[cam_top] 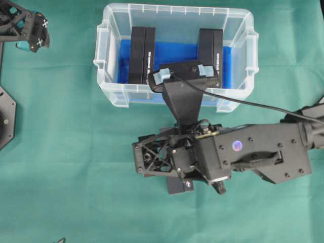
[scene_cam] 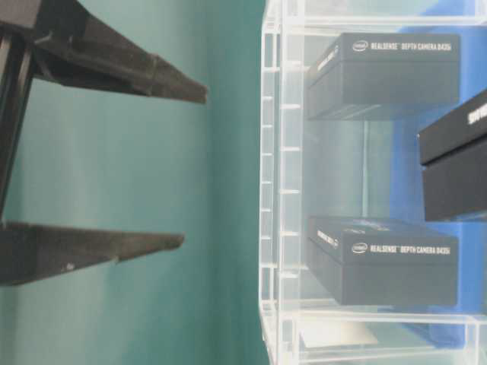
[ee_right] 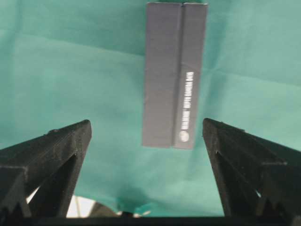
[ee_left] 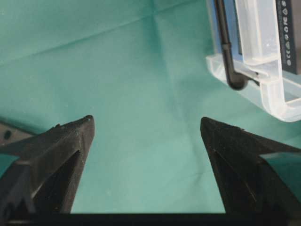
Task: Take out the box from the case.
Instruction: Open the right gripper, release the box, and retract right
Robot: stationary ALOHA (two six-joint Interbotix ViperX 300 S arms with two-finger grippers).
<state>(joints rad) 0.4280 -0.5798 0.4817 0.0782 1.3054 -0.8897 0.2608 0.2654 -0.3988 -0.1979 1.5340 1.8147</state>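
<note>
Right wrist view: the right gripper (ee_right: 146,129), fingers spread and empty, hangs above a dark grey rectangular cardboard box (ee_right: 174,75) (white lettering along one side) lying flat on the green cloth (ee_right: 70,70). Farther off, the clear plastic case (cam_top: 109,96) holds two more boxes; the left gripper (ee_left: 146,125) gapes.

Box (cam_top: 180,187) on the cloth mostly hidden under right arm (overhead view), case (scene_cam: 274,182) cropped (table-level view).
</note>
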